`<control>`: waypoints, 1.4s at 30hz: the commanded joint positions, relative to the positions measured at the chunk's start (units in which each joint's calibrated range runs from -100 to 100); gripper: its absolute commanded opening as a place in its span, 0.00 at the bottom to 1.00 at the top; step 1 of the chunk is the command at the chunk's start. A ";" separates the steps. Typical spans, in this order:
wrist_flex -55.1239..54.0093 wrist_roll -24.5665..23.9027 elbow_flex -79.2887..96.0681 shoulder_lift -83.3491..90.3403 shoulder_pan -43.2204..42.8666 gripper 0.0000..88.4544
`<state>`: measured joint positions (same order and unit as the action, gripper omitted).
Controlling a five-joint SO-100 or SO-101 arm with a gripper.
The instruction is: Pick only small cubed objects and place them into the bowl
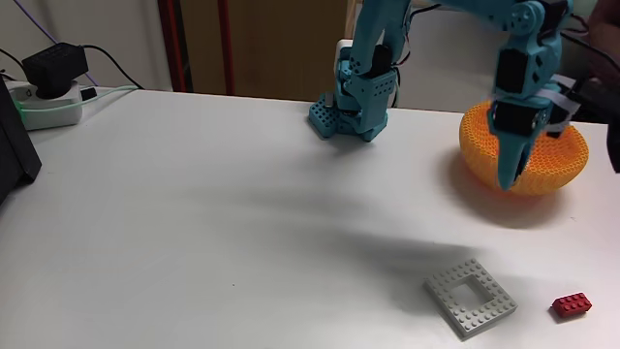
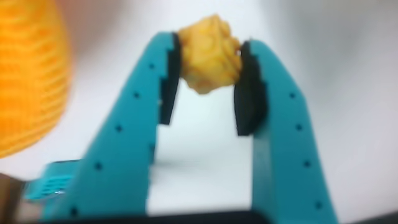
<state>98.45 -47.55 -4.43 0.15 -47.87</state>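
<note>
In the wrist view my teal gripper [image 2: 209, 48] is shut on a small yellow cubed object [image 2: 211, 65], pinched between the black pads [image 2: 169, 81] at the fingertips; the picture is blurred. The orange knobbly bowl [image 2: 28, 81] lies at that view's left edge, beside the gripper and not under it. In the fixed view the gripper [image 1: 510, 177] points down at the near left rim of the bowl [image 1: 570, 160], at the table's right. The cube itself is too small to make out there.
A flat white square frame plate [image 1: 471, 297] and a longer red brick [image 1: 572, 304] lie on the white table near the front right. The arm's base [image 1: 351, 107] stands at the back centre. A power strip with cables [image 1: 44, 105] and a dark object [image 1: 15, 145] sit at the left.
</note>
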 commanded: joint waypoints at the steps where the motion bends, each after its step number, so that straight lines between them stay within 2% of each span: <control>1: 0.60 -5.76 7.37 15.95 -6.46 0.08; 6: 0.34 -14.11 16.42 25.99 -18.02 0.07; 9: -2.53 -17.05 20.37 26.56 -22.58 0.12; 14: -8.44 -18.12 26.24 26.56 -25.01 0.26; 19: -10.09 -16.56 27.69 27.31 -23.42 0.32; 21: -8.96 -14.36 26.63 27.79 -21.28 0.32; 24: -4.53 -8.99 24.22 27.79 -14.57 0.26; 28: -2.88 2.74 22.87 27.31 -0.96 0.03; 29: -3.14 4.98 23.36 27.13 2.58 0.00; 31: -6.35 11.48 24.70 27.22 9.38 0.00; 36: -13.65 23.10 29.71 27.03 23.92 0.00; 38: -14.52 27.20 30.96 25.33 28.77 0.00; 42: -16.26 38.83 31.93 21.16 36.13 0.00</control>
<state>83.92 -16.87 27.09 21.79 -16.15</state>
